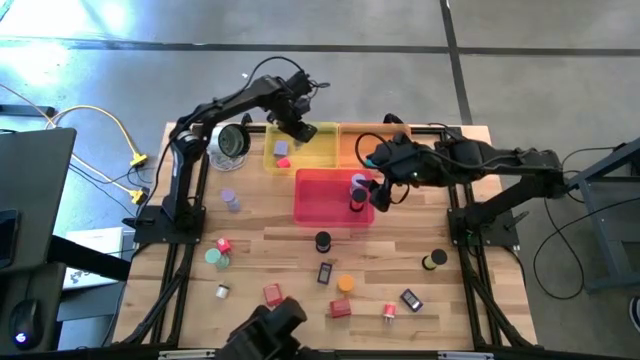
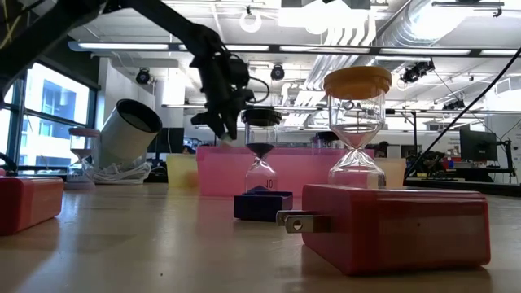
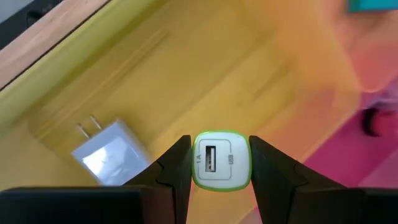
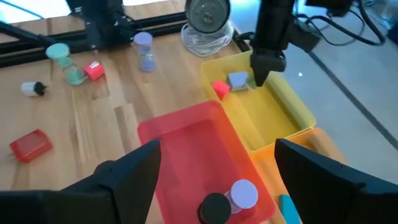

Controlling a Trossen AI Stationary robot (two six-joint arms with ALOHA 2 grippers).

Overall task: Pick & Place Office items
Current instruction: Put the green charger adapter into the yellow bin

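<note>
My left gripper [image 1: 298, 130] hangs over the yellow tray [image 1: 318, 156] at the far side, shut on a small white USB charger with a green rim [image 3: 221, 163]. On the tray floor lie a grey plug adapter [image 3: 107, 152] and a red piece [image 4: 219, 90]. My right gripper [image 4: 214, 180] stands open above the pink tray [image 1: 320, 200], touching nothing. A black cylinder [image 4: 214, 208] and a lilac one [image 4: 244, 194] stand in that tray. My left gripper pinches the charger by two opposite sides [image 3: 195, 163] between its two fingers, the USB port face turned toward the wrist camera. The fingers come from above, slanting steeply down. The charger is lifted clear above the yellow tray's floor.
An orange tray [image 1: 352, 142] sits beside the yellow one, partly under my right arm. A round silver-rimmed object [image 1: 230, 140] stands at the far left. Several loose pieces dot the near half: a black timer [image 1: 322, 241], red blocks [image 1: 272, 293], a teal timer [image 1: 215, 257].
</note>
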